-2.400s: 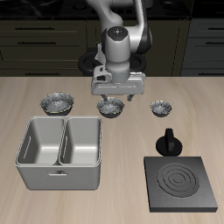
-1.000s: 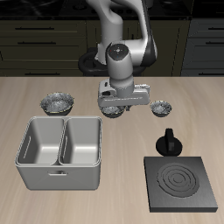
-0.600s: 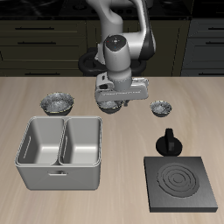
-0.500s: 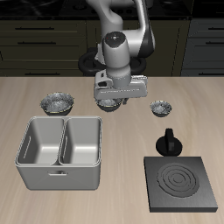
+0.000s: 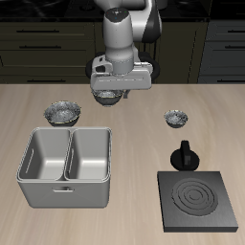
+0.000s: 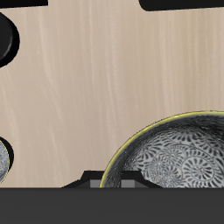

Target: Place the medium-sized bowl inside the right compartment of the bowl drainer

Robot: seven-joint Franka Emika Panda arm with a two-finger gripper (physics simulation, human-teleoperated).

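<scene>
The medium-sized bowl (image 5: 105, 98), silvery-grey and speckled, hangs in my gripper (image 5: 112, 93), which is shut on its rim and holds it clear of the table. It is farther back than the bowl drainer (image 5: 67, 188), a light grey tub with two square wells, both empty. The wrist view shows the bowl (image 6: 179, 157) close up, with its patterned inside and bare wooden table below it.
The wider silvery bowl (image 5: 63, 114) stands behind the drainer. The smallest silvery bowl (image 5: 175, 119) stands beyond a black knobbed object (image 5: 184, 156). A black square stove plate (image 5: 198, 199) lies near the table's front edge. Dark cabinets stand behind the table.
My gripper came down on the middle bowl, shut on it, then lifted it off the table and carried it up and toward the drainer's side.
</scene>
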